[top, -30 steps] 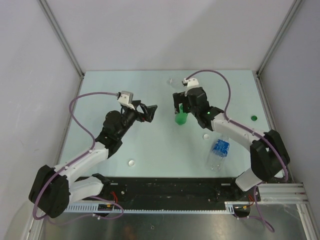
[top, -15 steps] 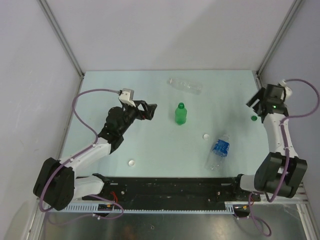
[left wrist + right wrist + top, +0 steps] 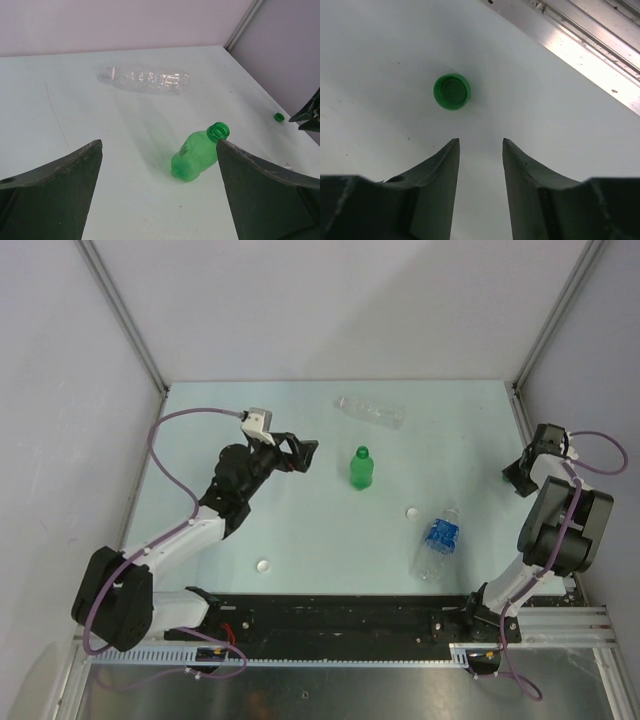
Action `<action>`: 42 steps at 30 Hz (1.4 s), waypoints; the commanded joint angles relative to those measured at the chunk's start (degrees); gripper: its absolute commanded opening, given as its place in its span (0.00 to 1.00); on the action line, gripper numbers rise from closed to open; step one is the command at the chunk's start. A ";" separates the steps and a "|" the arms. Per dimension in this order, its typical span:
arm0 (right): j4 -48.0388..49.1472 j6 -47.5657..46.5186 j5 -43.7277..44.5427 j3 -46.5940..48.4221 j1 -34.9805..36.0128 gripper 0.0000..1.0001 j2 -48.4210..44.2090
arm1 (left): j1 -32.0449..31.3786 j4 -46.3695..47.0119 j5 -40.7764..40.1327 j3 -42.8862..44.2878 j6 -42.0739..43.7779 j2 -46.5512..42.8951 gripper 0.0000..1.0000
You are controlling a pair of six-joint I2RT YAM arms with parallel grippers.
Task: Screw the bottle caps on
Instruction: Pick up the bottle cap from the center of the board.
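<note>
You had the left gripper (image 3: pixel 300 453) hanging over the left half of the table (image 3: pixel 310 530) with its jaws spread wide and nothing between them. Its wrist view looked straight at the green bottle (image 3: pixel 196 154), which stood upright near the middle of the table with its mouth open. The gripper was apart from it, on its left.

The unlabelled clear bottle (image 3: pixel 370 411) lay on its side close to the far edge, beyond the green one. The bottle with the blue label (image 3: pixel 437 542) lay on its side toward the near right part of the table. One white cap (image 3: pixel 411 511) sat just beside that bottle's neck, between it and the green bottle. The other white cap (image 3: pixel 263 565) sat by the near edge, left of centre.

You had the right gripper (image 3: pixel 480 141) low at the right edge of the table, jaws partway apart and pinching nothing. The green cap (image 3: pixel 452 91) lay on the table open side up, just beyond the fingertips (image 3: pixel 451 150) and slightly off to one side, not between them.
</note>
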 commanded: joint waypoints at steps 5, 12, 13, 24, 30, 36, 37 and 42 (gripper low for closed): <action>11.80 3.55 0.70 0.51 -0.07 0.39 4.67 | 0.42 1.44 5.43 4.56 0.64 2.81 1.00; 13.40 4.44 2.19 1.58 -0.11 0.34 8.72 | 0.46 1.38 7.80 5.87 0.26 3.38 0.99; 13.45 4.57 2.27 1.66 -0.11 0.34 9.08 | 0.46 1.38 7.63 5.77 0.25 3.08 0.99; 14.95 4.50 -0.60 3.44 -0.32 0.16 13.71 | 0.46 1.15 8.20 3.91 -0.17 -1.48 0.97; 12.92 -0.78 -4.42 3.55 1.69 0.01 8.21 | 0.46 0.96 13.19 3.89 -1.29 -2.91 0.98; 13.61 -6.56 -28.53 3.43 6.64 0.00 -4.90 | 0.41 1.31 24.34 5.30 -4.15 -4.24 1.00; 14.61 -6.69 -34.10 3.38 8.01 0.00 -7.35 | 0.39 1.87 25.92 5.44 -5.16 -4.64 1.00; 22.24 -6.86 -53.53 3.03 18.79 0.00 -18.34 | 0.30 9.42 32.84 4.42 -11.17 -7.29 0.99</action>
